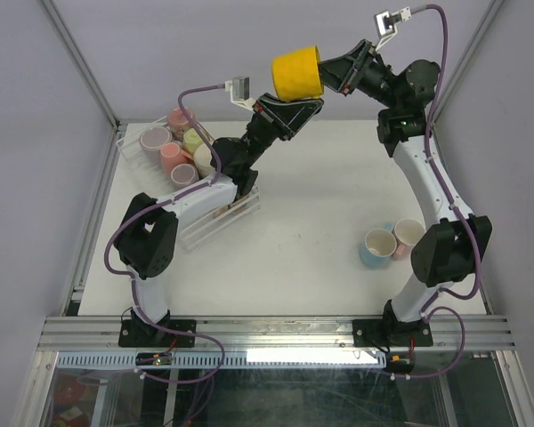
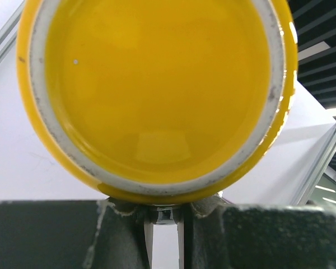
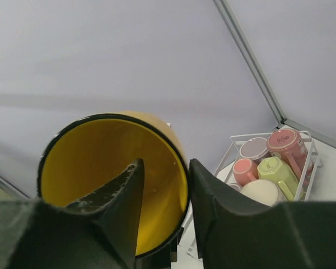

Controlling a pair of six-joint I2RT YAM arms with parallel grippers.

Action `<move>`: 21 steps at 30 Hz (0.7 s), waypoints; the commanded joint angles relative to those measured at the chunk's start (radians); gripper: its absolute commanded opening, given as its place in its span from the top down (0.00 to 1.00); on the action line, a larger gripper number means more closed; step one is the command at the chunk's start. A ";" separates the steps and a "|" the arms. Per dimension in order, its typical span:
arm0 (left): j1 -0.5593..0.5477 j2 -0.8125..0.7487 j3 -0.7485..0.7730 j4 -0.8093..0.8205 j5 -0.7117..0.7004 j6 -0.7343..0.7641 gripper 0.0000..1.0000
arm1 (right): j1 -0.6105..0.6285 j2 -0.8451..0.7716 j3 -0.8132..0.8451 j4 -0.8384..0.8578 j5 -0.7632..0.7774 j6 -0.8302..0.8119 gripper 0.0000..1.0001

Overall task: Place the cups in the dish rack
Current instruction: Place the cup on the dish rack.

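A yellow mug (image 1: 296, 74) hangs on its side high above the table's far edge, between my two grippers. My left gripper (image 1: 304, 105) is under it; in the left wrist view the mug's base (image 2: 157, 89) fills the frame and the fingers (image 2: 165, 210) are nearly together at its lower edge, shut on the mug. My right gripper (image 1: 331, 73) is at the mug's mouth (image 3: 112, 185). One of its (image 3: 165, 168) fingers is inside and one outside, straddling the wall with a gap, so it is open. The clear dish rack (image 1: 205, 222) lies at the left.
The rack holds several mugs: mauve (image 1: 154, 139), pink (image 1: 180, 118), green (image 1: 194, 140), salmon (image 1: 173, 156), cream (image 1: 205, 158), also seen in the right wrist view (image 3: 261, 191). A light blue mug (image 1: 375, 245) and a beige mug (image 1: 408, 233) stand by the right arm.
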 commanded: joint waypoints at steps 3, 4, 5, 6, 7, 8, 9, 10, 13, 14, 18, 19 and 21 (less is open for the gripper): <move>0.001 -0.125 -0.037 0.075 0.024 0.074 1.00 | 0.015 -0.092 0.022 0.119 -0.094 -0.055 0.40; 0.005 -0.140 -0.055 0.071 0.021 0.083 1.00 | 0.014 -0.093 0.016 0.135 -0.106 -0.055 0.34; 0.010 -0.154 -0.073 0.071 0.017 0.088 1.00 | 0.014 -0.095 0.009 0.159 -0.122 -0.055 0.29; 0.015 -0.170 -0.093 0.072 0.013 0.091 1.00 | 0.014 -0.095 0.003 0.182 -0.136 -0.053 0.26; 0.020 -0.183 -0.114 0.075 0.009 0.096 1.00 | 0.014 -0.097 -0.003 0.198 -0.146 -0.050 0.23; 0.025 -0.201 -0.131 0.076 0.007 0.101 1.00 | 0.014 -0.098 -0.006 0.206 -0.153 -0.050 0.20; 0.030 -0.223 -0.149 0.077 0.007 0.107 1.00 | 0.014 -0.100 -0.008 0.207 -0.159 -0.054 0.18; 0.033 -0.239 -0.164 0.075 0.010 0.115 1.00 | 0.014 -0.100 -0.009 0.208 -0.164 -0.058 0.17; 0.048 -0.296 -0.199 0.046 0.033 0.147 1.00 | 0.013 -0.099 -0.014 0.204 -0.179 -0.075 0.17; 0.052 -0.318 -0.211 0.034 0.038 0.155 1.00 | 0.013 -0.099 -0.016 0.203 -0.183 -0.081 0.17; 0.081 -0.400 -0.265 -0.019 0.058 0.182 1.00 | 0.013 -0.097 -0.023 0.202 -0.196 -0.097 0.16; 0.089 -0.423 -0.278 -0.035 0.061 0.189 1.00 | 0.013 -0.097 -0.024 0.202 -0.200 -0.101 0.16; 0.104 -0.469 -0.293 -0.083 0.068 0.210 1.00 | 0.012 -0.097 -0.026 0.201 -0.209 -0.112 0.16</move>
